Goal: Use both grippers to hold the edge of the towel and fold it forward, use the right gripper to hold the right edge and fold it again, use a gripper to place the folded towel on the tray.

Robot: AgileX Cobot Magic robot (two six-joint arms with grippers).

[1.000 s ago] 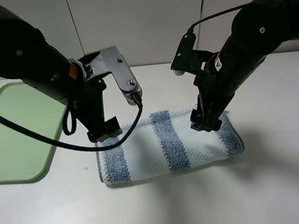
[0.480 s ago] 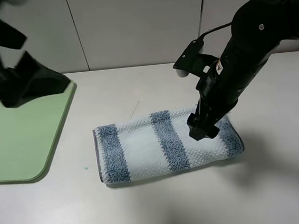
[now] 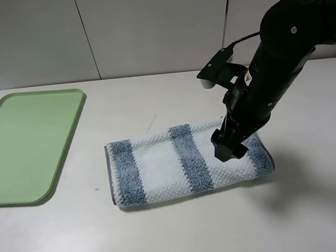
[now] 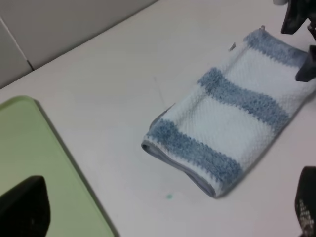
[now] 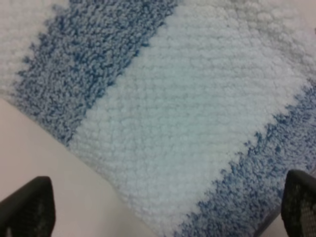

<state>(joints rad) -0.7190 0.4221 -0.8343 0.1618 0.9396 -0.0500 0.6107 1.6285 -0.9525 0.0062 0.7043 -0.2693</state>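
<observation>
The towel (image 3: 183, 163), white with three blue-grey stripes, lies folded once on the table's middle, its grey hem (image 3: 109, 173) showing at the left end. My right gripper (image 3: 228, 147) hangs open just above the towel's right part, between the middle and right stripes. The right wrist view is filled with the towel (image 5: 163, 108), with my right gripper (image 5: 165, 212) spread wide and nothing in it. My left arm is out of the exterior view. In its wrist view my left gripper (image 4: 165, 212) stands open, high and well back from the towel (image 4: 232, 121). The pale-green tray (image 3: 21, 146) lies at the far left.
The white table runs bare in front of and behind the towel. A wall of pale panels (image 3: 146, 27) stands behind the table. The tray's rim (image 4: 49, 128) lies a hand's width left of the towel. A tiny green speck (image 3: 96, 189) marks the table near the tray.
My left arm has lifted off the towel's left end and swung away leftward out of the exterior view. My right gripper has shifted slightly toward the table's front, still over the towel.
</observation>
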